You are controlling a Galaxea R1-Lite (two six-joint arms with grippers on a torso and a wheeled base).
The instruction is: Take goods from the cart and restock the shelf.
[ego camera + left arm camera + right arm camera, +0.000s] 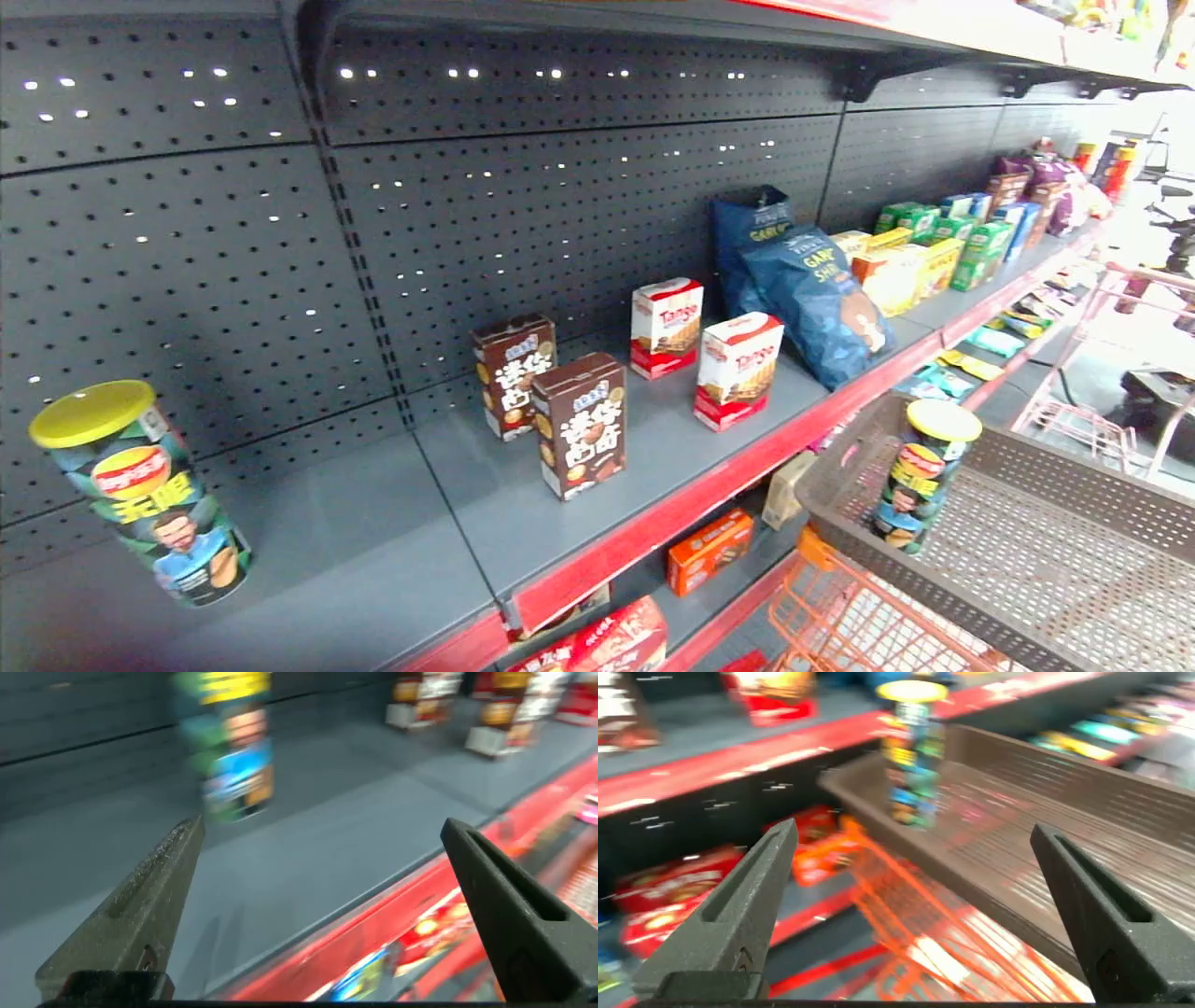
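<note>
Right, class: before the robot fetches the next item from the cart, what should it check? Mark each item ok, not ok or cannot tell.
1. Right gripper open and empty: ok.
2. Left gripper open and empty: ok.
3. Yellow-lidded green cylindrical can stands upright in the brown perforated plastic basket, near its corner: ok.
4. Bare room on the grey metal shelf beside the matching can standing there: ok.
5. Basket wall leaves the right gripper room to close around the can: cannot tell.
</note>
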